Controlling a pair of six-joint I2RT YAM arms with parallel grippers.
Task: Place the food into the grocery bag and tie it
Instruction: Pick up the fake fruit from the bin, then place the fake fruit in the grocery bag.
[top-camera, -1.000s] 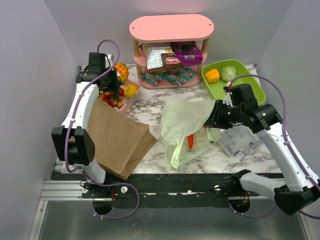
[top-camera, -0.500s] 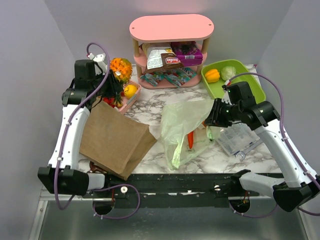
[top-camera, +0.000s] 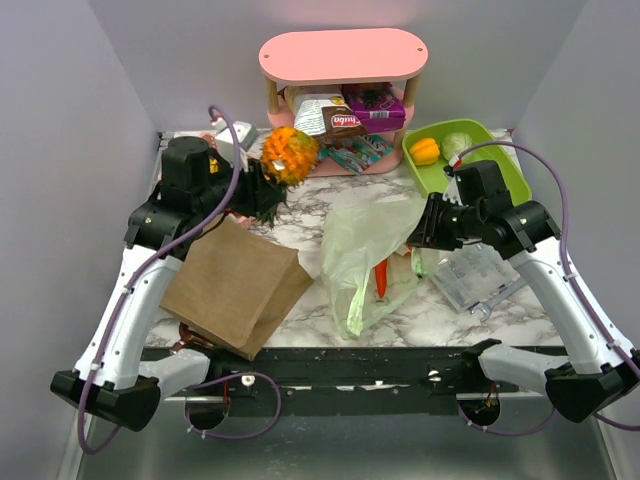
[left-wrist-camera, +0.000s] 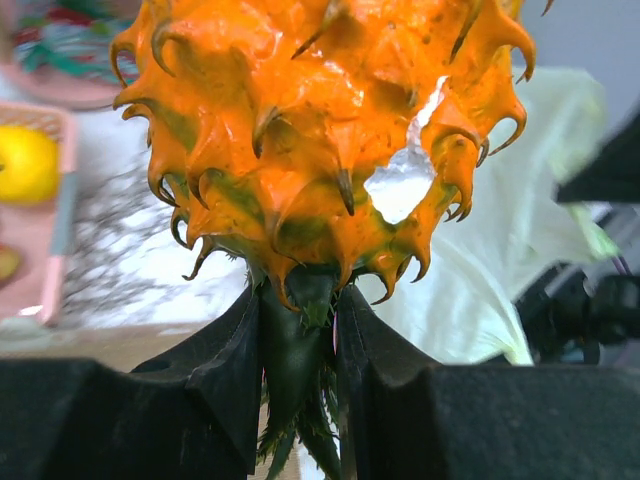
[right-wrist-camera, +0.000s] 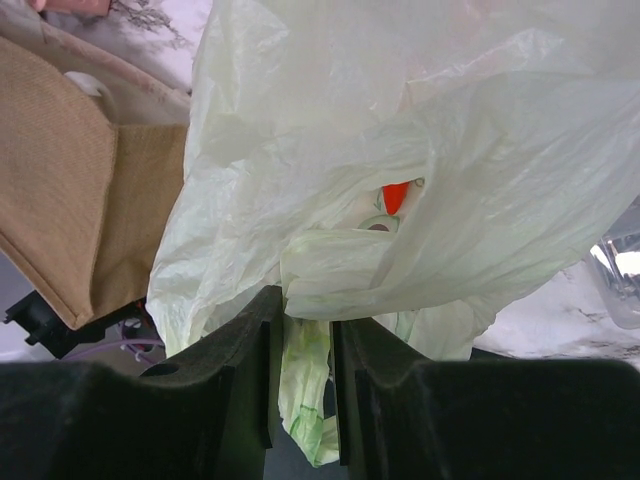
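Observation:
My left gripper (top-camera: 262, 194) is shut on the dark green crown of a spiky orange pineapple-like fruit (top-camera: 291, 154), held in the air left of the shelf. In the left wrist view the fruit (left-wrist-camera: 320, 150) fills the frame above the gripper (left-wrist-camera: 300, 330). The pale-green grocery bag (top-camera: 365, 240) lies at the table's middle with an orange carrot (top-camera: 380, 280) inside. My right gripper (top-camera: 420, 232) is part open around a bunched handle of the bag (right-wrist-camera: 400, 130), not yet lifting it. The carrot (right-wrist-camera: 395, 195) shows through the plastic. A snack pack (top-camera: 325, 115) and a purple box (top-camera: 375, 103) sit on the shelf.
A stiff brown paper bag (top-camera: 235, 285) lies under the left arm. The pink shelf (top-camera: 343, 55) stands at the back. A green tray (top-camera: 500, 165) at the back right holds a yellow pepper (top-camera: 425, 150) and a pale cabbage (top-camera: 458, 146). A clear plastic container (top-camera: 475, 275) lies under the right arm.
The left arm has lifted the orange fruit from the pink basket at the back left and carried it right, toward the grocery bag. The right arm has barely moved.

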